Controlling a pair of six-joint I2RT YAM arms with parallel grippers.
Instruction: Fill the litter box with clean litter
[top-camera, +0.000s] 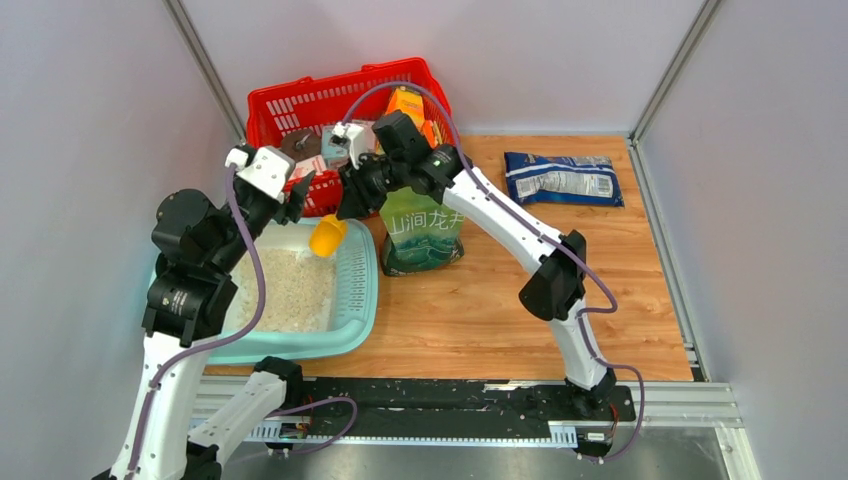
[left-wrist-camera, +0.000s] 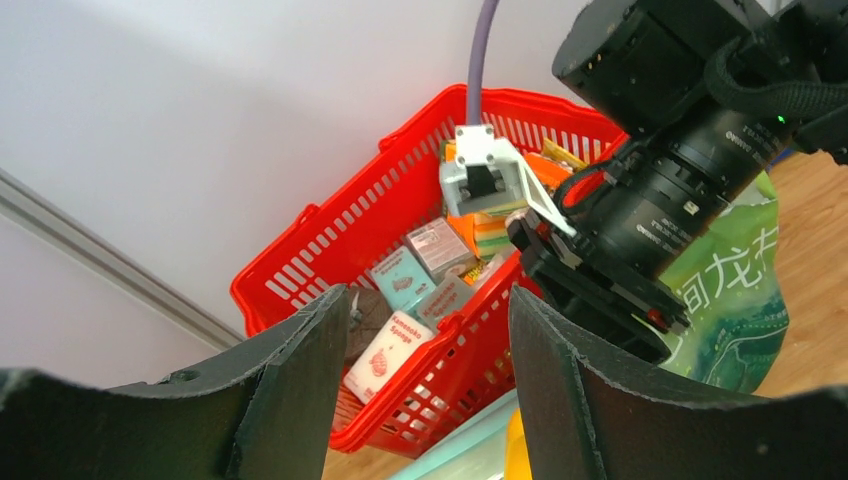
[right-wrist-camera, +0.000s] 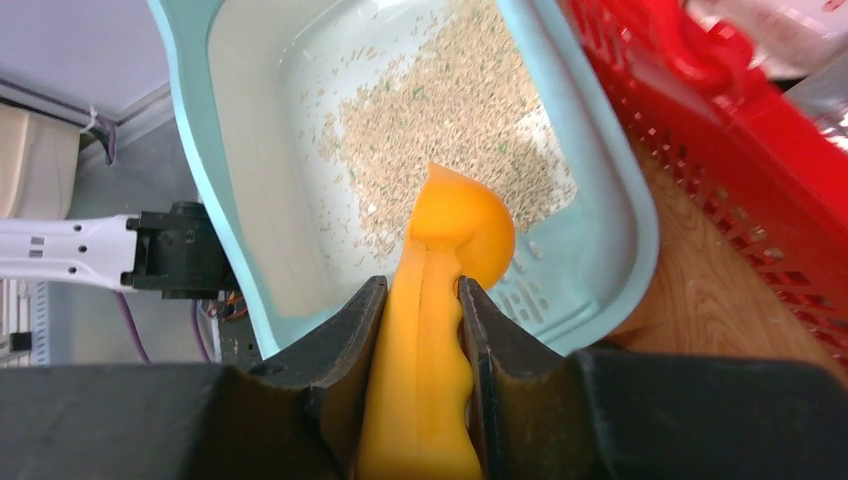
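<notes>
The pale teal litter box (top-camera: 357, 300) lies at the table's left, its slotted ledge towards the middle. A loose heap of beige clean litter (top-camera: 292, 290) covers part of its white floor (right-wrist-camera: 270, 150). My right gripper (right-wrist-camera: 422, 288) is shut on the handle of a yellow scoop (right-wrist-camera: 458, 222), whose bowl hangs over the litter (right-wrist-camera: 450, 120) near the ledge. From above, the scoop (top-camera: 327, 237) sits over the box's far right corner. My left gripper (left-wrist-camera: 430, 300) is open and holds nothing. It hovers above the box's back edge (left-wrist-camera: 460, 440), pointing at the red basket.
A red mesh basket (top-camera: 300, 105) of small packets stands behind the box. A green printed bag (top-camera: 425, 235) stands upright right of the box, under the right arm. A blue packet (top-camera: 562, 178) lies at the back right. Grey walls close in the left, back and right sides.
</notes>
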